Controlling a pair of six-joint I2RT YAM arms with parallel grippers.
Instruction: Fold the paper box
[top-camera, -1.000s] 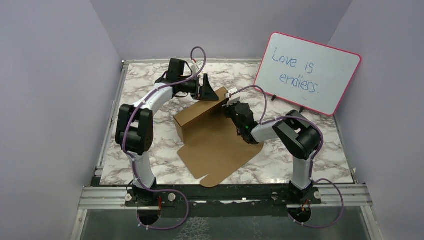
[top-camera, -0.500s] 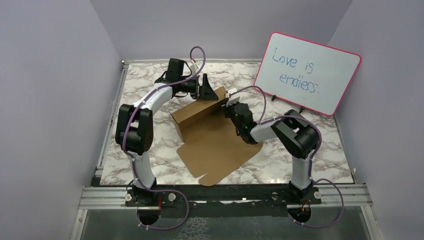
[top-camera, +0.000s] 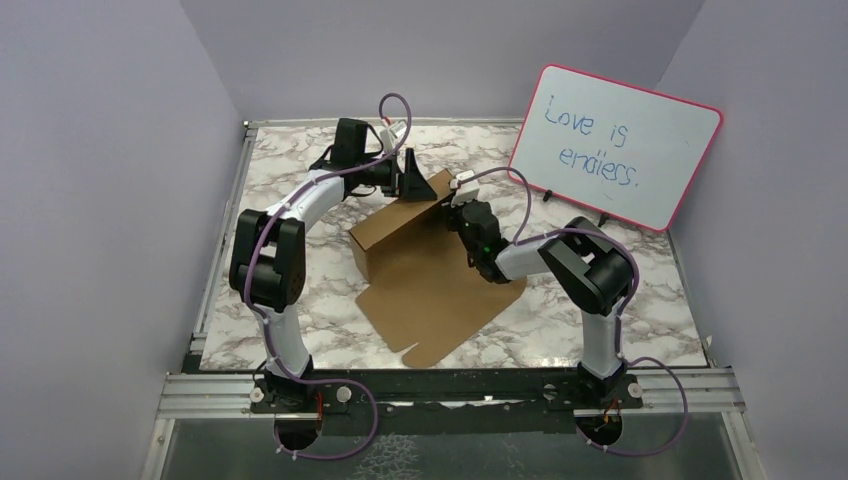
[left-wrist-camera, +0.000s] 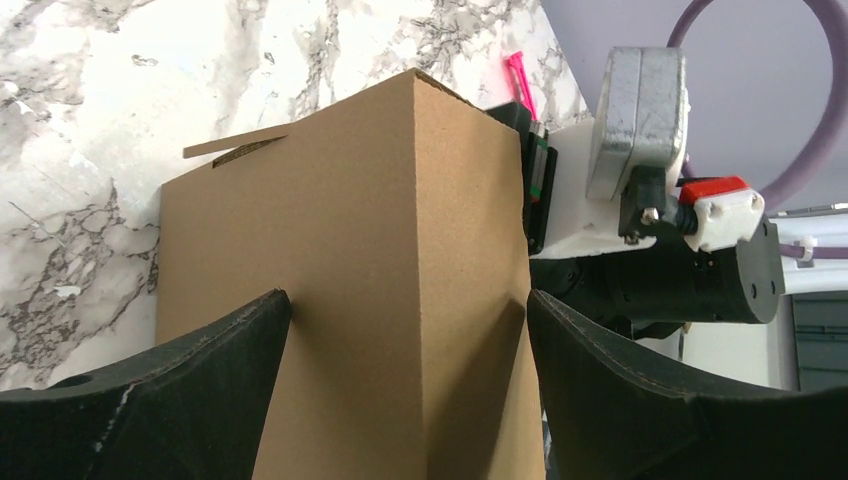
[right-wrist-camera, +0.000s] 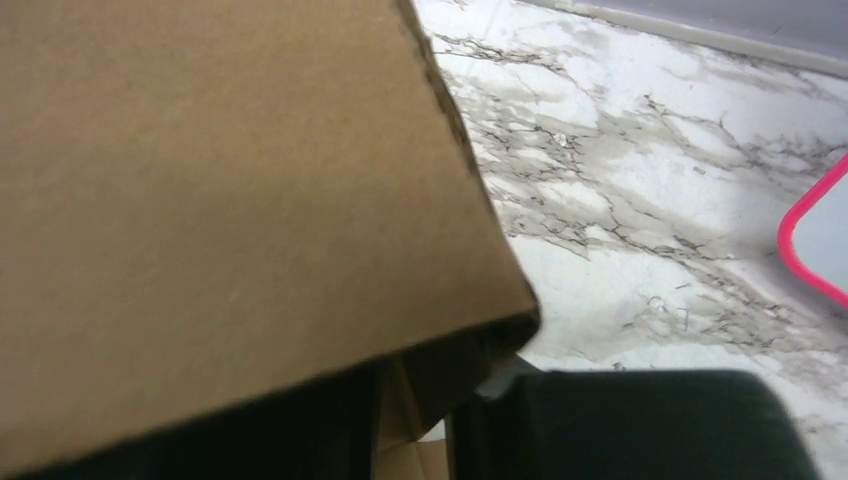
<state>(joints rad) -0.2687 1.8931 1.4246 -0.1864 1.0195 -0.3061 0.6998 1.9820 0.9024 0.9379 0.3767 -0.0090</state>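
Observation:
The paper box (top-camera: 440, 290) is a brown cardboard sheet lying mid-table, its far panel (top-camera: 390, 225) folded up as a wall. My left gripper (top-camera: 412, 180) stands at the wall's far end. In the left wrist view its jaws (left-wrist-camera: 408, 295) are spread wide, straddling the wall's folded corner (left-wrist-camera: 350, 220). My right gripper (top-camera: 452, 205) is at the same end from the right. In the right wrist view the box (right-wrist-camera: 200, 200) covers most of the frame. One dark finger (right-wrist-camera: 620, 420) shows beside a flap; the other is hidden under the cardboard.
A pink-rimmed whiteboard (top-camera: 615, 145) with blue writing leans at the back right, and its rim (right-wrist-camera: 815, 250) shows in the right wrist view. Purple walls enclose the marble table (top-camera: 280, 190). The right arm's wrist (left-wrist-camera: 650, 200) sits close beside the left gripper.
My right arm has edged slightly toward the far left along the raised wall. The wall's near corner wobbled left and back. The left arm has held still.

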